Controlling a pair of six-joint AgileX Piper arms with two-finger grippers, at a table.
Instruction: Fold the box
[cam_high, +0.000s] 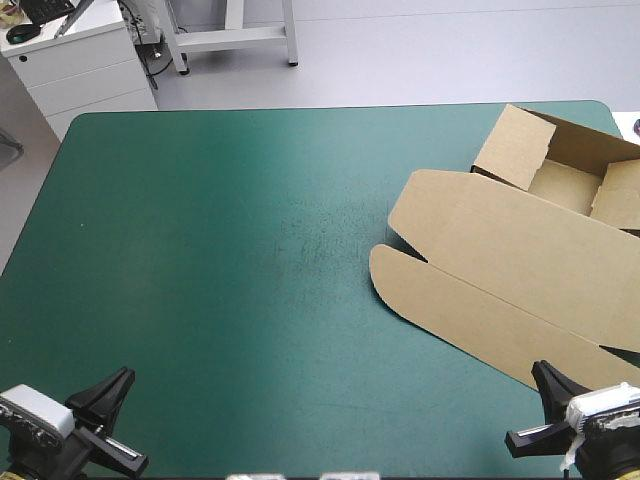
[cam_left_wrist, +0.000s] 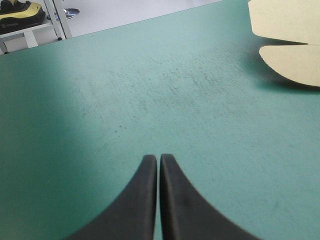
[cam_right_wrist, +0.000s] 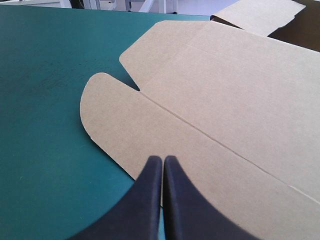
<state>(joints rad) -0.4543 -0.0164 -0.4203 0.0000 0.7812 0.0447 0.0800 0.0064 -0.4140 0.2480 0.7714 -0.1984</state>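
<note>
The brown box (cam_high: 520, 240) lies at the table's right side. Its walls stand raised at the far right corner, and its lid and front flap lie flat toward the middle of the table. My right gripper (cam_high: 545, 405) is shut with nothing held and sits at the table's near right, just short of the flap's near edge. In the right wrist view the box (cam_right_wrist: 220, 100) spreads out ahead of the shut fingers (cam_right_wrist: 150, 190). My left gripper (cam_high: 105, 420) rests shut at the near left corner, far from the box. Its wrist view shows only two rounded flap ends of the box (cam_left_wrist: 292, 60) well ahead.
The teal-green cover (cam_high: 220, 260) is bare across the left and middle. White drawers (cam_high: 80, 65) and a stand's legs lie beyond the far edge.
</note>
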